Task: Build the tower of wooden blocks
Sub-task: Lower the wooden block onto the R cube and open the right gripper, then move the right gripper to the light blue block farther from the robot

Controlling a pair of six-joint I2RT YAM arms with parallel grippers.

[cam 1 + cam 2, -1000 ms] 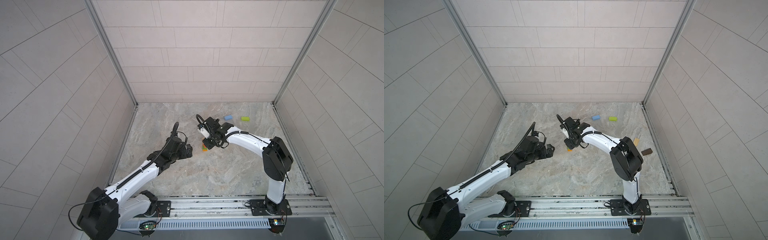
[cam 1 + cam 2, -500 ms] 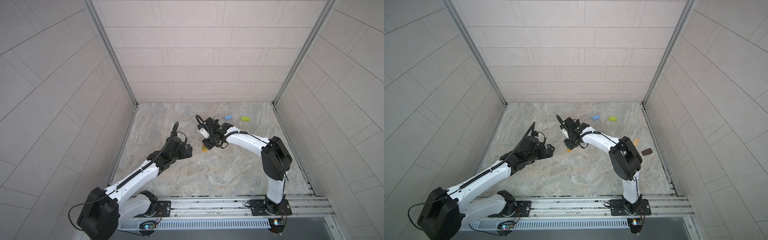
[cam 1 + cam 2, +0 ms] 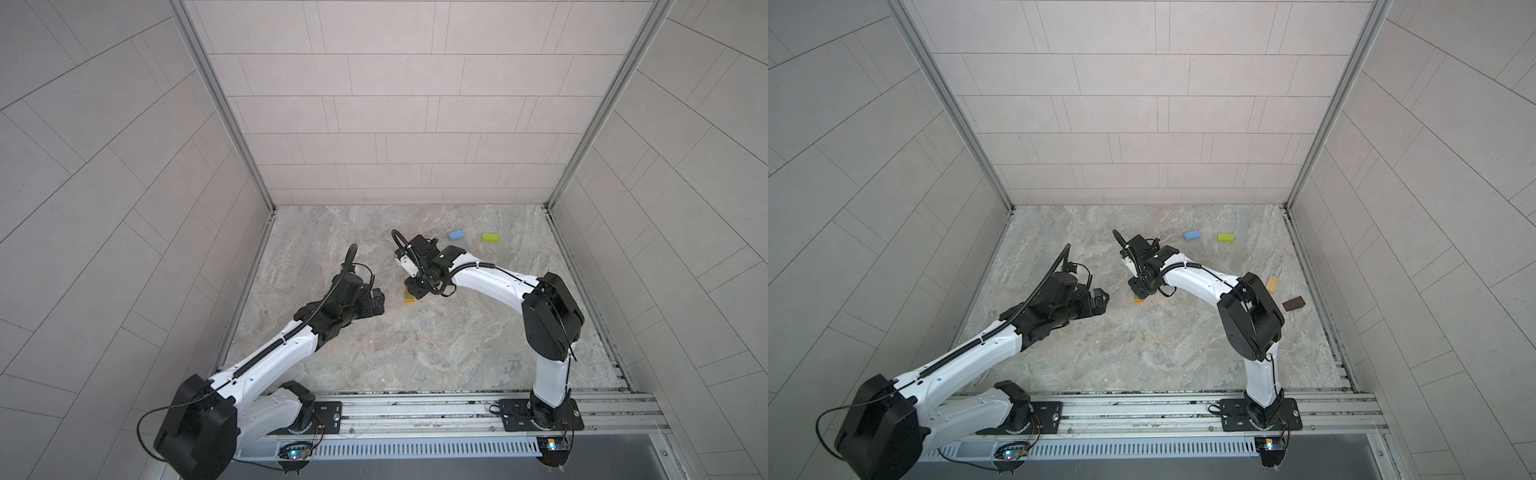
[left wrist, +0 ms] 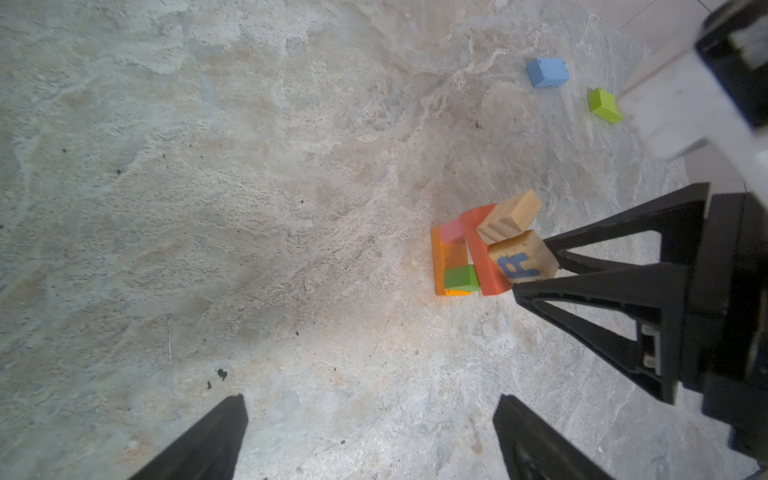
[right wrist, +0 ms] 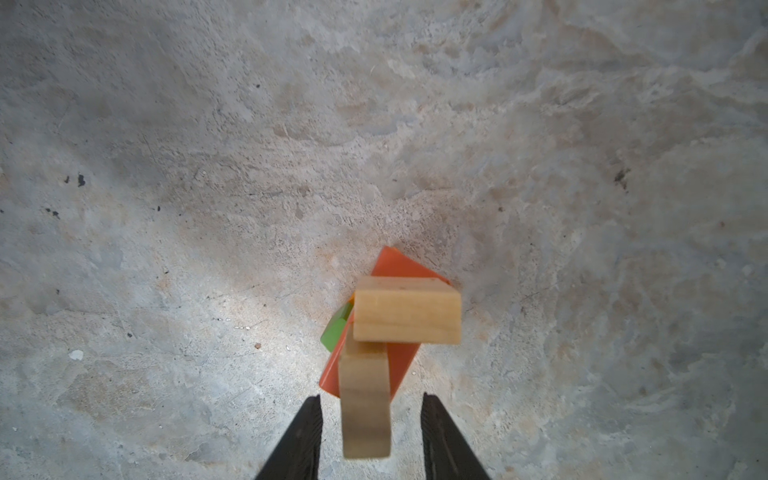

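The tower (image 4: 484,253) stands mid-floor: an orange base, a green block (image 4: 461,277) and a pink one, a red-orange plank, and two tan blocks on top. One of these is a ridged tan block (image 5: 407,309), the other a tan cube (image 4: 521,257) with a blue R. My right gripper (image 5: 372,397) is open around that cube, with a gap on each side. In both top views it hangs over the tower (image 3: 409,296). My left gripper (image 4: 372,399) is wide open and empty, to the tower's left (image 3: 1100,301).
Loose wood blocks lie on the stone floor: a blue one (image 3: 456,235) and a lime one (image 3: 491,237) at the back, and a tan one (image 3: 1272,284) and a dark brown one (image 3: 1293,304) by the right wall. Tiled walls close in three sides.
The right gripper's jaws have parted and let go of the tan lettered cube on the tower. Neither arm has shifted noticeably.
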